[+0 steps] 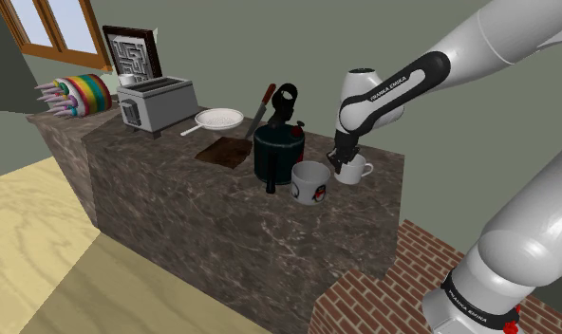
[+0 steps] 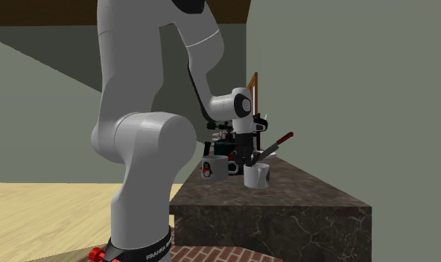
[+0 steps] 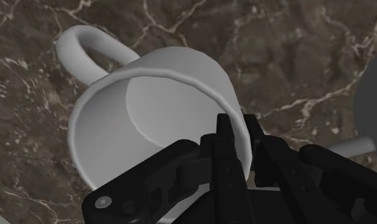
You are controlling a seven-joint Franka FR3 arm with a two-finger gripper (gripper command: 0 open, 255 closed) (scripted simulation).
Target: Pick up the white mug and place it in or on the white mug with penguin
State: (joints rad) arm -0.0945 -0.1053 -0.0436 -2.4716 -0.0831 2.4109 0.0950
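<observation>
A plain white mug (image 1: 353,171) (image 2: 256,176) (image 3: 149,121) stands on the dark marble counter (image 1: 203,209) near its end, handle pointing away from the other mug. My gripper (image 1: 344,161) (image 2: 249,159) (image 3: 239,130) comes down on the mug's rim with one finger inside and one outside, shut on the wall opposite the handle. The white mug with a penguin (image 1: 310,182) (image 2: 214,168) stands close beside it, toward the shoulder view's left, apart from the gripper.
A dark green pot (image 1: 277,152) with a black tool standing above it is right behind the penguin mug. Further along the counter are a brown board (image 1: 224,152), a white pan (image 1: 219,119) and a toaster (image 1: 156,102). The counter's edge runs just past the plain mug.
</observation>
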